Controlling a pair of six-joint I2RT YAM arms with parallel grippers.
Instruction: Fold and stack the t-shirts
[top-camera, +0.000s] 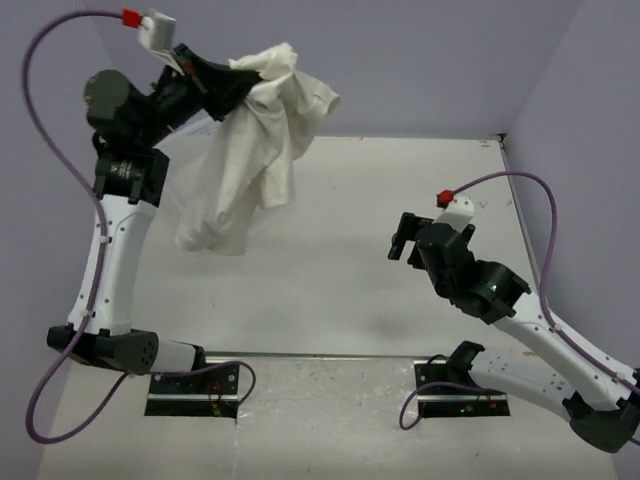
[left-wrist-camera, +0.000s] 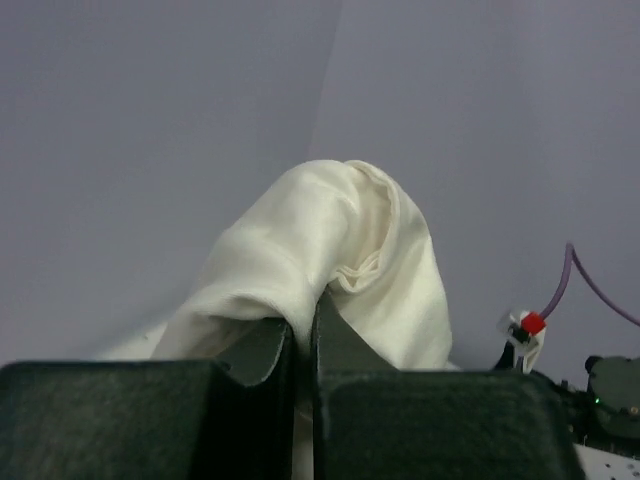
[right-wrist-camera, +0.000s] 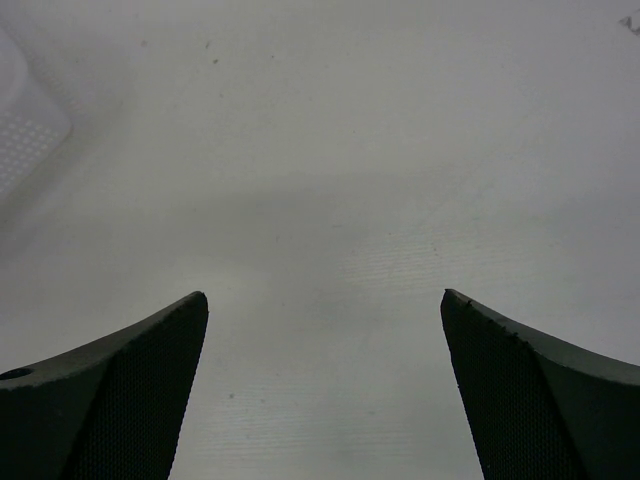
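A cream t-shirt (top-camera: 255, 150) hangs bunched and wrinkled in the air at the back left, its lower end drooping toward the table. My left gripper (top-camera: 245, 82) is raised high and shut on a fold of the shirt (left-wrist-camera: 330, 250); the cloth is pinched between the two dark fingers (left-wrist-camera: 250, 355) and bulges over their tips. My right gripper (top-camera: 402, 240) hovers well above the table at the right, well apart from the shirt. Its fingers (right-wrist-camera: 150, 370) stand wide apart with only bare table between them.
A corner of a white mesh basket (right-wrist-camera: 25, 125) shows at the left edge of the right wrist view. The pale table (top-camera: 400, 190) is bounded by purple walls at the back and sides. Purple cables (top-camera: 55, 150) loop off both arms.
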